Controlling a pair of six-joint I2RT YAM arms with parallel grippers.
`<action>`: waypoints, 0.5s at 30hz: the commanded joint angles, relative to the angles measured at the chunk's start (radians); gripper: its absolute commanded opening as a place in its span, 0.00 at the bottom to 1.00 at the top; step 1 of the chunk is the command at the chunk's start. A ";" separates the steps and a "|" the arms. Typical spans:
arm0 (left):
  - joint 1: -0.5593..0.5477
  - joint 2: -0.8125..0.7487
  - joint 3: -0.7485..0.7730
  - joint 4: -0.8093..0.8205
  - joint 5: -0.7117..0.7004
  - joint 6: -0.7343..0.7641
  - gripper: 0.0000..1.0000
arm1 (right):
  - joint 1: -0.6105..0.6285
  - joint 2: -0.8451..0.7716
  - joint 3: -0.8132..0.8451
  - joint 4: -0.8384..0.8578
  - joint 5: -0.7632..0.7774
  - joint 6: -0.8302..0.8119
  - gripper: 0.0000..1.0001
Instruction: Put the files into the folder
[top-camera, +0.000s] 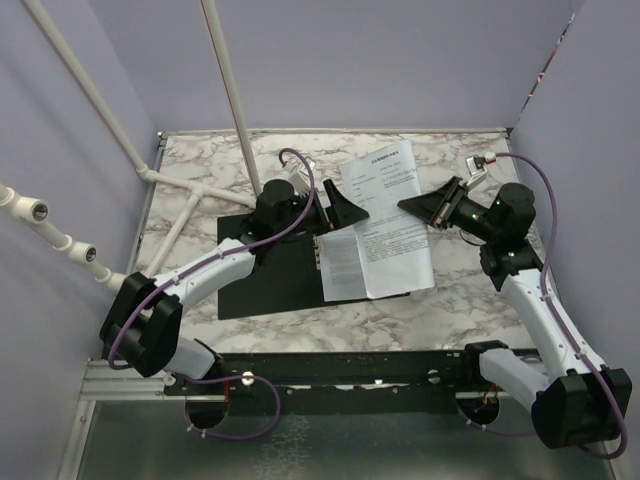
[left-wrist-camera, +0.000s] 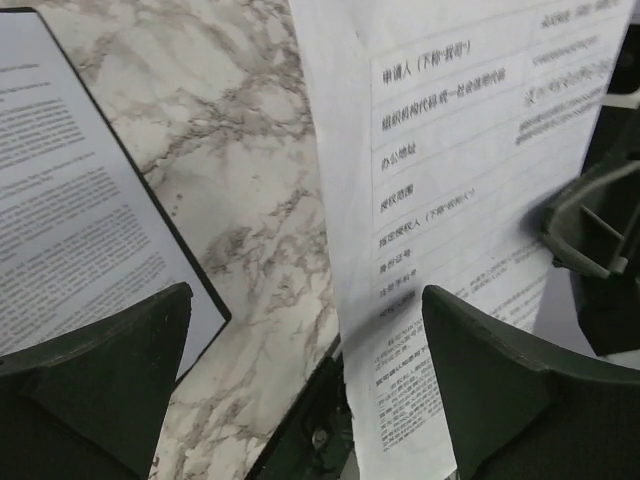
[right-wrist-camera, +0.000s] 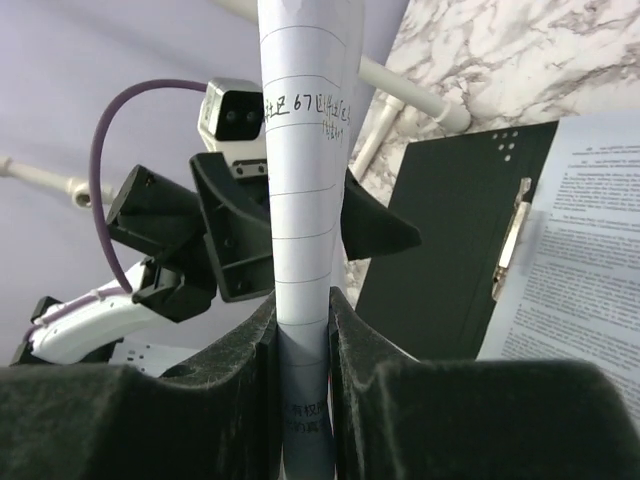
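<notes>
Files pinch: R wrist cam only

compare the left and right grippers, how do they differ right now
The left gripper is wide open, while the right gripper is shut on a raised sheet. The left holds nothing and only straddles that sheet without clamping it; the right carries it by one edge. Both are black two-finger grippers at the same sheet, near the open folder.

A marble table bears the open black folder and white pipes.
</notes>
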 joint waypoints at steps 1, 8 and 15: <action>-0.001 -0.103 -0.039 0.164 0.101 -0.056 0.99 | 0.051 0.018 0.025 0.094 0.057 0.057 0.24; 0.003 -0.186 -0.126 0.249 0.151 -0.144 0.99 | 0.117 0.051 0.035 0.169 0.056 0.111 0.24; 0.003 -0.217 -0.209 0.351 0.198 -0.224 0.94 | 0.157 0.057 0.044 0.214 0.073 0.141 0.24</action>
